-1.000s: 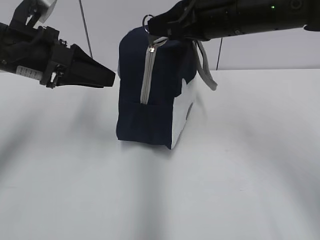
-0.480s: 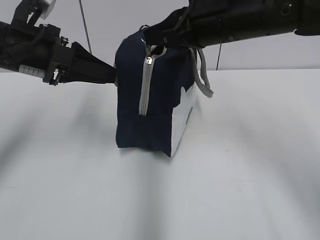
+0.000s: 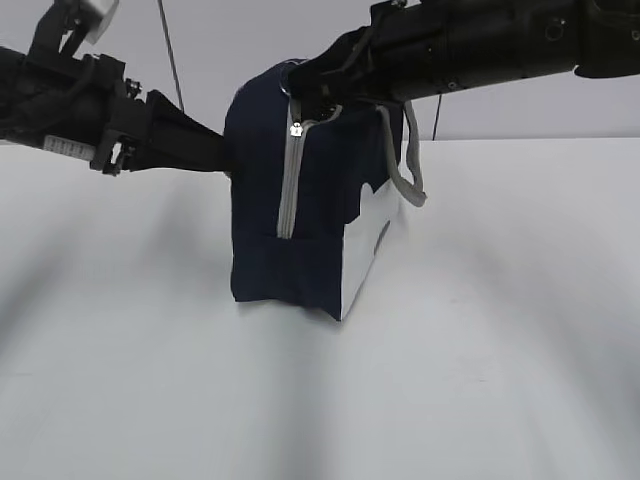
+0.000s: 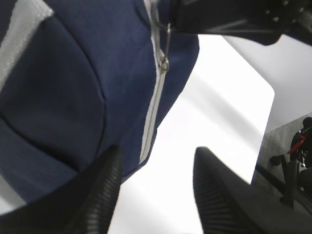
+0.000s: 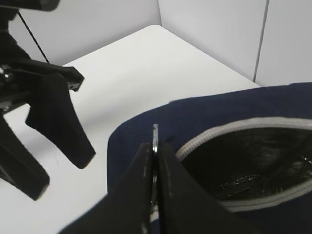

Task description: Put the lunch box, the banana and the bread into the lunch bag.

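The navy lunch bag (image 3: 300, 230) hangs from my right gripper above the white table, its grey zipper (image 3: 288, 185) running down the near end. My right gripper (image 3: 300, 88) is shut on the zipper's ring pull (image 5: 155, 132) at the bag's top front corner. The slider (image 3: 296, 128) hangs just below it. In the right wrist view the bag (image 5: 219, 112) gapes open behind the right gripper (image 5: 155, 145), showing a dark lining. My left gripper (image 3: 222, 155) is open, and its tips rest against the bag's upper left side (image 4: 73, 87). Between the left gripper's (image 4: 159, 151) fingers only the bag's edge and the table show. The lunch box, the banana and the bread are out of view.
A grey strap handle (image 3: 405, 165) dangles over the bag's right side next to its white panel (image 3: 365, 240). The white table (image 3: 480, 350) stretches out in front and to the right. A light wall stands behind (image 3: 200, 40).
The left gripper has barely moved; it now touches the bag's side. The right gripper has moved left and down with the ring pull, and the slider has come a little way down with the whole bag.
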